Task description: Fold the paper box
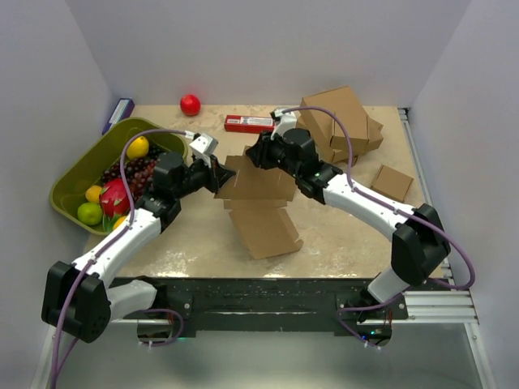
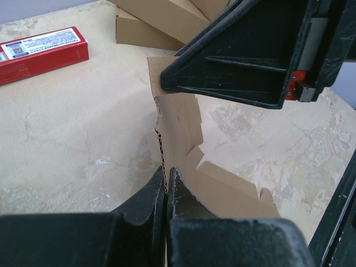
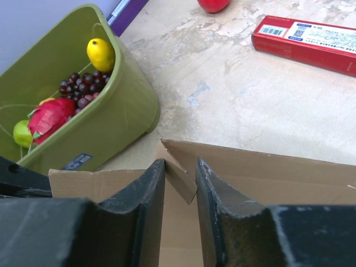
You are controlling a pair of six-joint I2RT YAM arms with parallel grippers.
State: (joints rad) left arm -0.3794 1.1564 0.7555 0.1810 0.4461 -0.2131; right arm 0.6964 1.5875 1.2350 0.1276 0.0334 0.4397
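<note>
Paper box point(image 1: 258, 203) is propped up on the table point(image 1: 340, 235), mid-fold: left fingers point(image 2: 147, 206) pinch its edge tight, right fingers point(image 3: 144, 194) sit narrowly apart around a corner flap, which probably needs pressing inward next.

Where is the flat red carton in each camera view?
Top external: the red carton lies far centre, behind the paper box.
Left wrist: the red carton, upper left corner, partly cut off.
Right wrist: the red carton, upper right, cut by the edge.
Shared landmark: the paper box, in all three.
</note>
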